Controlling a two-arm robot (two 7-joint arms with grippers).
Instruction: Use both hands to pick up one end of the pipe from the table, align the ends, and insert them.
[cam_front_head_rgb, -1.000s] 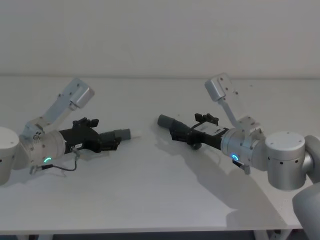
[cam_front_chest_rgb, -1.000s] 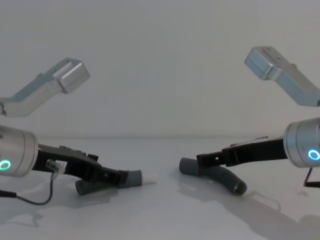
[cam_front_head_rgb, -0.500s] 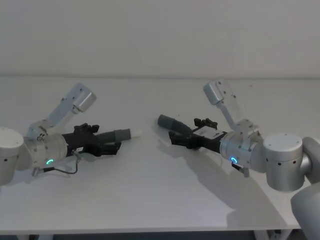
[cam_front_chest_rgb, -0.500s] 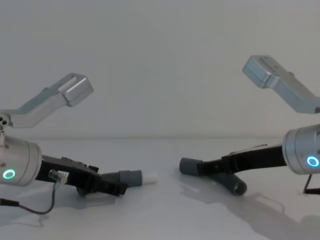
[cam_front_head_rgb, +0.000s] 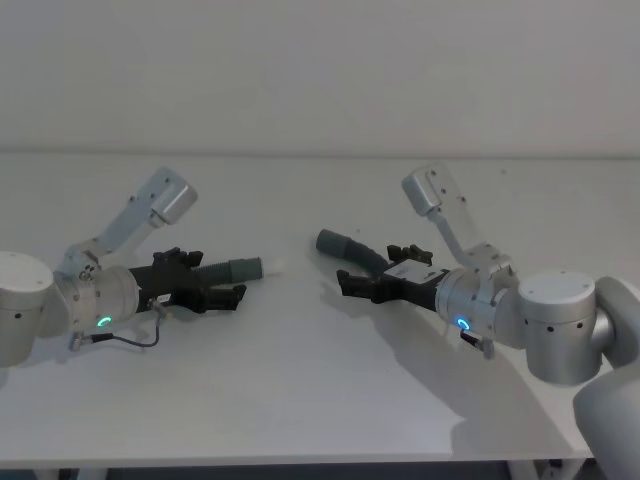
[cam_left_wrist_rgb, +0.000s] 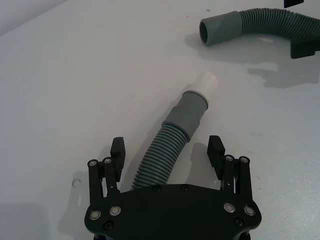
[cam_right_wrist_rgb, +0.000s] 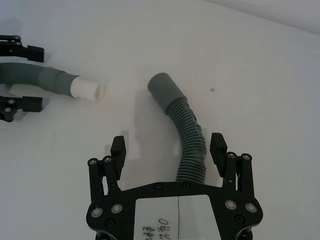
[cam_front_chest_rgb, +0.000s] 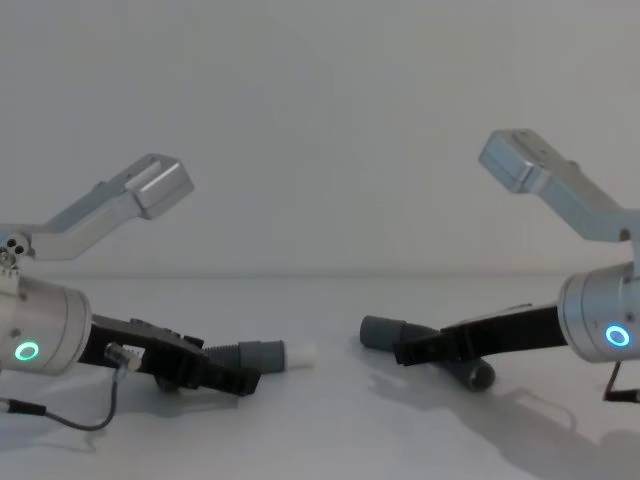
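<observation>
- Grippers: both with fingers spread, gripping nothing.
- Left gripper (cam_left_wrist_rgb: 166, 146): straddles straight pipe piece (cam_left_wrist_rgb: 172, 132) lying on table (cam_left_wrist_rgb: 75, 75); white spigot (cam_left_wrist_rgb: 206, 82) beyond fingertips.
- Right gripper (cam_right_wrist_rgb: 168, 144): straddles curved pipe piece (cam_right_wrist_rgb: 192, 137); open grey cuff (cam_right_wrist_rgb: 164, 89) beyond fingertips, well apart from spigot.

Beyond the left gripper (cam_left_wrist_rgb: 166, 145) and right gripper (cam_right_wrist_rgb: 167, 141): a plain pale grey wall (cam_front_head_rgb: 320, 70), unbroken and unmarked. Under both: a wide matte white table (cam_front_head_rgb: 300, 380). Its far edge meets the wall as a faint line. The near edge runs on the robot's side of the grippers, with a dark strip (cam_front_head_rgb: 300, 473) beneath, likely floor. A pale upright (cam_front_head_rgb: 525, 470) stands under that edge, on the right gripper's side. Light is soft and even, with pale grey shadows on the tabletop beside each gripper.
</observation>
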